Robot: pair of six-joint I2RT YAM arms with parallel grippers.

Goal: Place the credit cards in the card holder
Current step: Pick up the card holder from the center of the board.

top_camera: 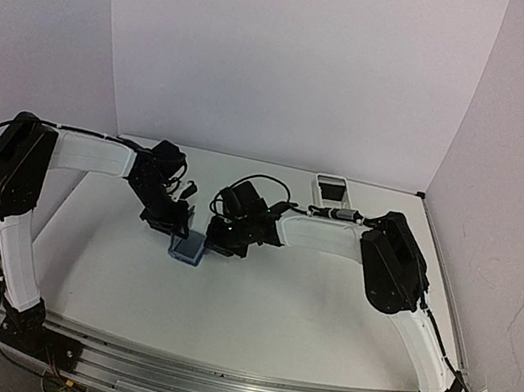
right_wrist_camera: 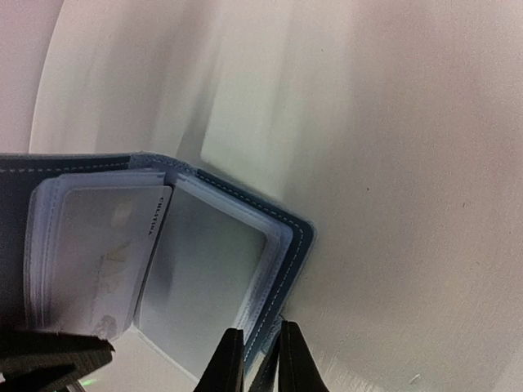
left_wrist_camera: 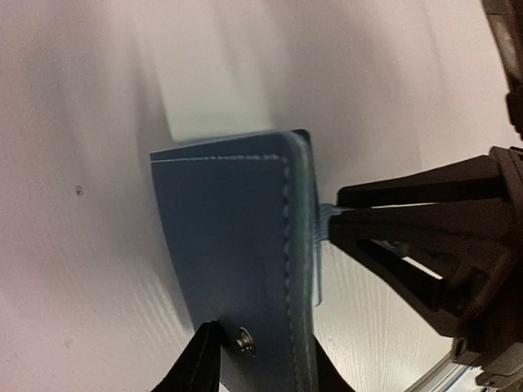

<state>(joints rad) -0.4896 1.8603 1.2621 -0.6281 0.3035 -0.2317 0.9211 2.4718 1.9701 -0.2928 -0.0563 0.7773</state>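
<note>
Your counter [top_camera: 253, 306] has both arms reaching to its middle, and a white tray [top_camera: 330, 190] lies at its far edge. The blue card holder [top_camera: 189, 247] sits between the two arms, opened like a book. Your right end effector [right_wrist_camera: 257, 359] is closing on the edge of its cover. Your left end effector [left_wrist_camera: 261, 363] straddles the other end, but you cannot tell whether it presses. A pale card [right_wrist_camera: 98, 253] shows inside a clear sleeve. The metal snap [left_wrist_camera: 243, 339] lies just beside a left finger.
</note>
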